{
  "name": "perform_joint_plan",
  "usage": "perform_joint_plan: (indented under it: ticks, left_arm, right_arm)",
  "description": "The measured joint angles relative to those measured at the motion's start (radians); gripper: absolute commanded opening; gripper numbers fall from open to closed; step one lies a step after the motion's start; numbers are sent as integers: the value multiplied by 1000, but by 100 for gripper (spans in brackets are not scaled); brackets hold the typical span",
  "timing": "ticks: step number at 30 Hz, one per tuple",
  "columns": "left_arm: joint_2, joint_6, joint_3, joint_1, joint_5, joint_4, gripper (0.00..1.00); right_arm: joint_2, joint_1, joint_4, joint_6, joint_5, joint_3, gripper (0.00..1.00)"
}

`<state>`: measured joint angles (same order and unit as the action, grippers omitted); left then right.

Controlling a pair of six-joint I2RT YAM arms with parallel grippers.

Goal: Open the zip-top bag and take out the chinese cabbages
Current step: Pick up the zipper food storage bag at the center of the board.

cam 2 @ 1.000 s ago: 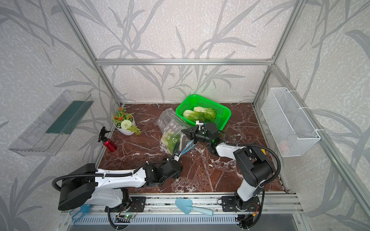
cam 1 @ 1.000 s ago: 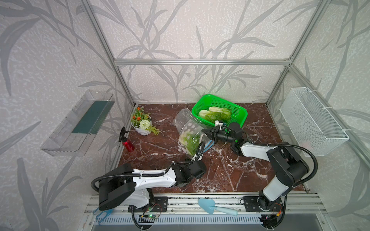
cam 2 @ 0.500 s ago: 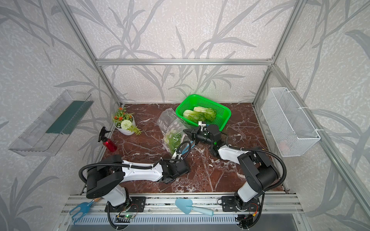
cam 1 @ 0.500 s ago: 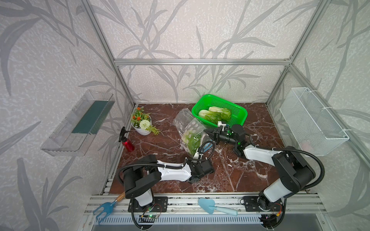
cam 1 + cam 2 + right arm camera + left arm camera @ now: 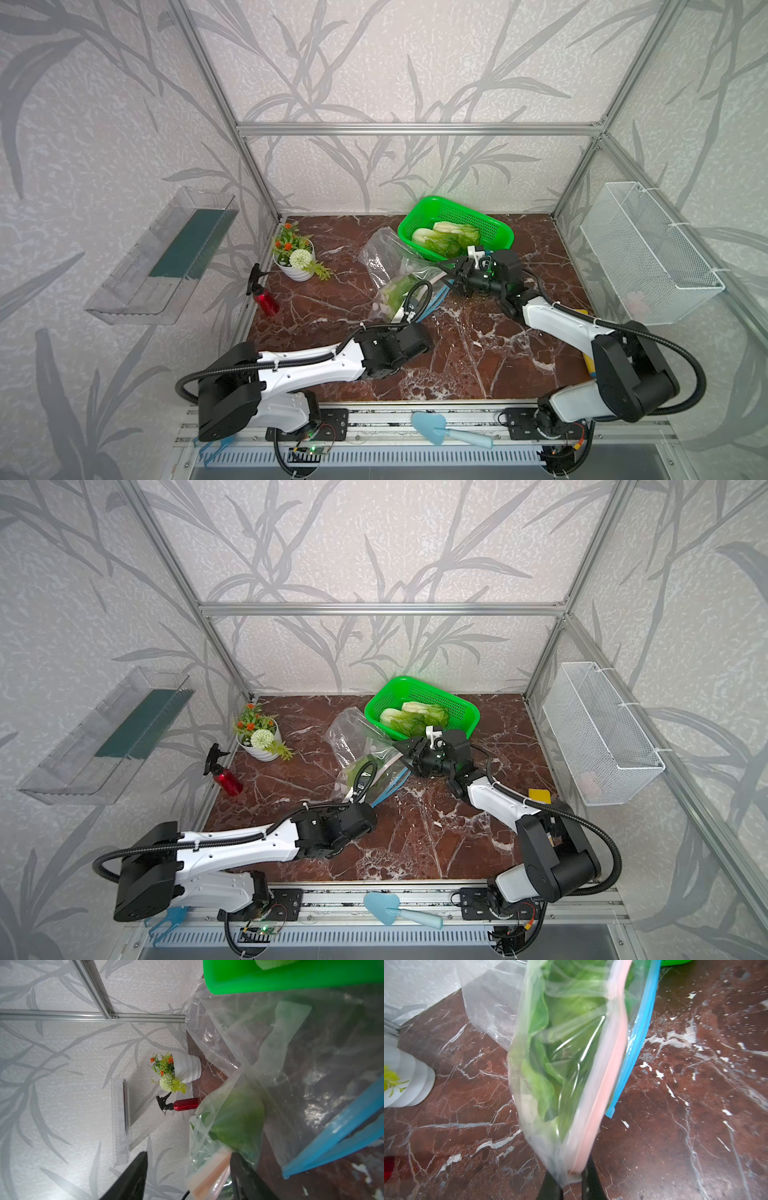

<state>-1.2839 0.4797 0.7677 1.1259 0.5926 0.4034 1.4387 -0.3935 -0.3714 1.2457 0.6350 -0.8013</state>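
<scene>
Left gripper [image 5: 569, 1182] pinches the zip-top bag [image 5: 560, 1053] by its pink lip, holding the mouth up near mid-counter [image 5: 675, 1126]; right gripper [image 5: 189, 1155] has its jaws apart, nothing clamped.

Bag [image 5: 380, 254]: one. Green basket [image 5: 469, 214]: one. Cabbages [image 5: 428, 240] — three: two in the green basket, one in the bag. Flowerpot [image 5: 296, 271]: one. Spray bottle [image 5: 267, 298]: one. Wire basket [image 5: 648, 257]: one. Wall tray [image 5: 162, 257]: one. Trowel [image 5: 436, 428]: one. Rake [image 5: 166, 921]: one. Yellow item [image 5: 539, 796]: one. Arms [image 5: 316, 365] — two.
</scene>
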Motion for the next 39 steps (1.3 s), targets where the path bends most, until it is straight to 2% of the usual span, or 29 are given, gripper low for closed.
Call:
perform_joint_plan:
  ticks: [2,5,10,14,18,22,26,30,39]
  left_arm:
    - [44,-42,0,-18,-44,15,0]
    - [130,-107,0,-57,-122,39,0]
    - [222,-214,1,-127,-279,45,0]
    - [214,-290,4,-177,-408,56,0]
    - [220,-359,4,-238,-537,61,0]
    - [250,-410,3,-303,-638,55,0]
    - [272,-450,8,-357,-723,59,0]
    - [240,-491,41,-362,-801,87,0]
    - [221,-531,58,-375,-859,131,0]
  right_arm:
    - [-26,10,128,-140,-5,-58,92]
    - [-50,18,340,-403,-23,-171,96]
    - [-92,-15,555,-834,-84,-267,86]
    - [-109,-223,654,-1209,-256,-283,82]
    - [-101,-375,667,-1474,-313,-268,76]
    - [-96,-385,664,-1640,-320,-248,67]
    - [-89,-385,662,-1741,-320,-242,67]
    - [-85,-403,645,-1807,-327,-235,66]
    - [-39,-526,585,-1966,-396,-249,62]
